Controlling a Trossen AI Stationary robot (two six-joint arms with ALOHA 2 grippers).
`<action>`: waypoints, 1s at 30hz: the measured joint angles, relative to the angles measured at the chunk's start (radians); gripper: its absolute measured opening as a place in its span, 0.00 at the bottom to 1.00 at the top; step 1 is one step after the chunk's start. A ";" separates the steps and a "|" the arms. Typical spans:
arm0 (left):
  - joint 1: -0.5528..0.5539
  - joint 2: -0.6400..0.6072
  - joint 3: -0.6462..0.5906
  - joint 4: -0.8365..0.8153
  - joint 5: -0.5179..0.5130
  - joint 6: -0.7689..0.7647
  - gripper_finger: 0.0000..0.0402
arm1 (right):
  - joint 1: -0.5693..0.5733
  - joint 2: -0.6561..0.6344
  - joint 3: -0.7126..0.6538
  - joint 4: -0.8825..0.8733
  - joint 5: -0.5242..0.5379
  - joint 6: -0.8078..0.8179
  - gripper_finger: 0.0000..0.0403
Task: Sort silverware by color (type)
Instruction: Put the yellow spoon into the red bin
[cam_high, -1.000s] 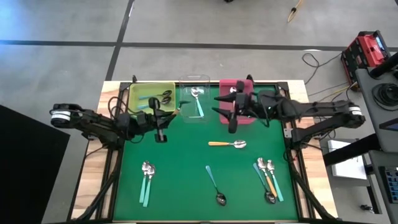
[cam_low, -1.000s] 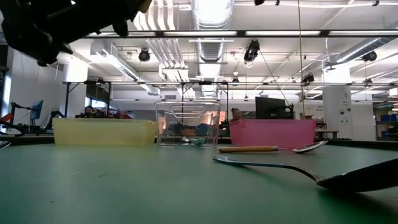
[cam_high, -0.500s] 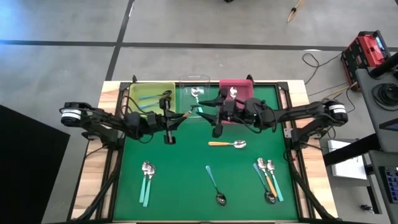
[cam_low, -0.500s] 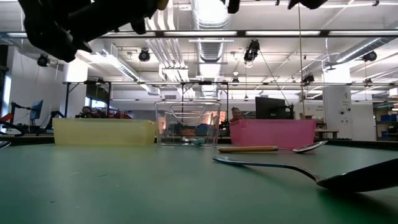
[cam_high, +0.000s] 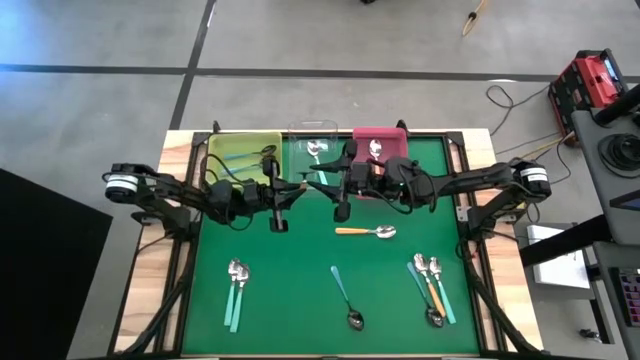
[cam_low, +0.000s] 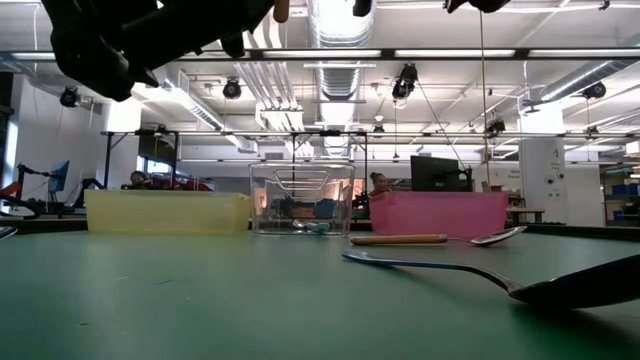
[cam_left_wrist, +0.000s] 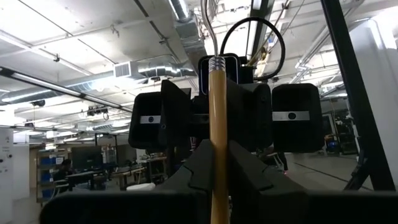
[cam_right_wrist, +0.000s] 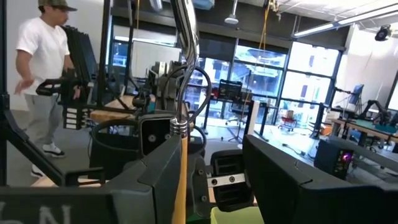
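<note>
Handover mid-air over the middle of the green mat (cam_high: 300, 290). Left gripper (cam_left_wrist: 217, 148) is clamped on the orange-handled spoon (cam_left_wrist: 217, 106), with the handle running straight up between its fingers and the bowl end out of frame above. Right gripper (cam_right_wrist: 211, 155) faces it head-on with jaws part open. The same handle appears to sit just beside one right finger (cam_right_wrist: 163, 168), off-centre in the gap, but I can't tell whether they touch.

Key relation: the spoon's long axis stands across the right jaws' closing line, so closing should catch it, though the right gripper needs to centre first.

Handle is a thin, smooth, matte round rod with a ribbed metal ferrule and a slim shiny neck. Judging by that, it could swivel under a light pinch.

Pink bin (cam_high: 392, 135) lies on the right arm's side and is probably the destination. Another orange spoon (cam_high: 366, 232) lies flat on the mat below both grippers.
</note>
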 joint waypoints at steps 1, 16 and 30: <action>0.000 0.000 0.000 0.000 0.000 0.000 0.03 | 0.000 0.000 0.000 -0.001 0.000 0.000 0.40; 0.000 -0.001 -0.008 -0.005 -0.024 0.001 0.03 | 0.000 -0.034 0.005 -0.095 0.003 0.018 0.44; 0.004 0.052 0.043 -0.046 -0.026 0.012 0.03 | 0.002 -0.010 0.010 -0.075 0.003 0.028 0.49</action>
